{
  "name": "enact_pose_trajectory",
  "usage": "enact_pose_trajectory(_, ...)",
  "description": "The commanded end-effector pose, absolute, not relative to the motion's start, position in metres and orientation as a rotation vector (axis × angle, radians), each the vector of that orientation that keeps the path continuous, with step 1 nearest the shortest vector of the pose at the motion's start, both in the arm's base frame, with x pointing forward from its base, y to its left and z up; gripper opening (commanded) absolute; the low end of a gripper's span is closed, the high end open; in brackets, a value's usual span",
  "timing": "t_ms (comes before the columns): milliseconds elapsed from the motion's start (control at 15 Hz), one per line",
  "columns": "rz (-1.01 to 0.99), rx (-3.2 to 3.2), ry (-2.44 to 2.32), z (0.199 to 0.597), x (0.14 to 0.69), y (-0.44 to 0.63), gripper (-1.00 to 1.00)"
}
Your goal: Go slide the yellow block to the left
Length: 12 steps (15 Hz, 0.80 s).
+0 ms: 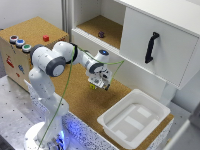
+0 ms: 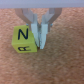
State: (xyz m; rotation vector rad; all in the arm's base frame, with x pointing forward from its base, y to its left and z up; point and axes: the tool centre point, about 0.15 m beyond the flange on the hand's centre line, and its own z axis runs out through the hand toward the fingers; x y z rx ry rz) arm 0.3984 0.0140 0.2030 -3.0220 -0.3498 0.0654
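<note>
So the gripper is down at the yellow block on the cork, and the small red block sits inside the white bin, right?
Not quite. The gripper is down at the yellow block, but the exterior view shows the small red block on top of the cork-topped box. Nothing is visible in the white bin.

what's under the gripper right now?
The yellow block sits on the cork table, beside the fingers, letters N and R showing. In the exterior view the gripper covers most of the block, so contact cannot be confirmed.
</note>
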Motion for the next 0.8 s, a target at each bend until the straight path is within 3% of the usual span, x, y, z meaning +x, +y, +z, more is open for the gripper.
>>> enact_pose_trajectory(0, 0.043, -3.038, -0.358, 0.205, 0.38, 0.066, -1.0)
enact_pose_trajectory(733, 0.092, -2.926, -0.43, 0.213, 0.388, 0.145, -1.0)
